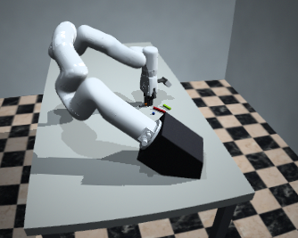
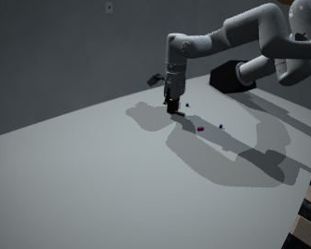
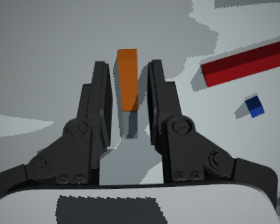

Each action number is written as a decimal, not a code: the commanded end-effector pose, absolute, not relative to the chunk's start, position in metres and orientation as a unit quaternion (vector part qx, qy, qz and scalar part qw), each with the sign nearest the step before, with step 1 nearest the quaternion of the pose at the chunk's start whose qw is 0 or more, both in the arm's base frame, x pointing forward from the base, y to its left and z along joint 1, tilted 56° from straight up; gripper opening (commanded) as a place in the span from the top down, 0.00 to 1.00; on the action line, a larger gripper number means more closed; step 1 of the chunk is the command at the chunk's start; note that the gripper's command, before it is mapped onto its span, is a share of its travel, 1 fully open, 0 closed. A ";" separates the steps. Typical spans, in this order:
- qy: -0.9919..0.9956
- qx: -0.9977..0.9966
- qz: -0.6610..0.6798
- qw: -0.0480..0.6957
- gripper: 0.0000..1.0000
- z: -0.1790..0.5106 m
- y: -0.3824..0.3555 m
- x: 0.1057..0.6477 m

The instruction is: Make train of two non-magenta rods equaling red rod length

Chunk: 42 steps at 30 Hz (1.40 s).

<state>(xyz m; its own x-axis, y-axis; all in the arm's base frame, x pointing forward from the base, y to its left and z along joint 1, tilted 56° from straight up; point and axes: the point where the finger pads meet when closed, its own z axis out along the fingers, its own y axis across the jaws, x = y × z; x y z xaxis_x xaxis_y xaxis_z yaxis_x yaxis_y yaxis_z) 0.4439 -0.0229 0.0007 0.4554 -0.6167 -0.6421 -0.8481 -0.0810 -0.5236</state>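
Observation:
The orange rod (image 3: 128,82) lies flat between the fingers of my gripper (image 3: 129,79) (image 1: 149,103) (image 2: 172,111). The fingers stand apart, with room on both sides of the rod, so the gripper is open, low at the table. The grey rod (image 3: 132,124) (image 2: 181,114) lies at the orange rod's near end in the wrist view, about in line with it; no gap shows there, but its far part is hard to make out. The red rod (image 3: 242,65) (image 1: 159,110) lies apart to the right in the wrist view.
A blue rod (image 3: 255,106) (image 1: 153,113) (image 2: 187,104) lies near the red rod. The lime rod (image 1: 167,107) (image 2: 165,103) lies beyond the red one. A magenta rod (image 2: 200,129) and another small blue rod (image 2: 221,126) lie farther off in the exterior view.

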 end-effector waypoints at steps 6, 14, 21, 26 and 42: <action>0.506 -0.724 0.127 0.451 0.76 0.014 -0.041 0.439; 0.506 -0.724 0.127 0.451 0.76 0.031 -0.066 0.430; 0.506 -0.724 0.127 0.451 0.76 0.048 -0.090 0.422; 0.506 -0.724 0.127 0.451 0.76 0.052 -0.094 0.420; 0.506 -0.724 0.127 0.451 0.00 0.052 -0.094 0.420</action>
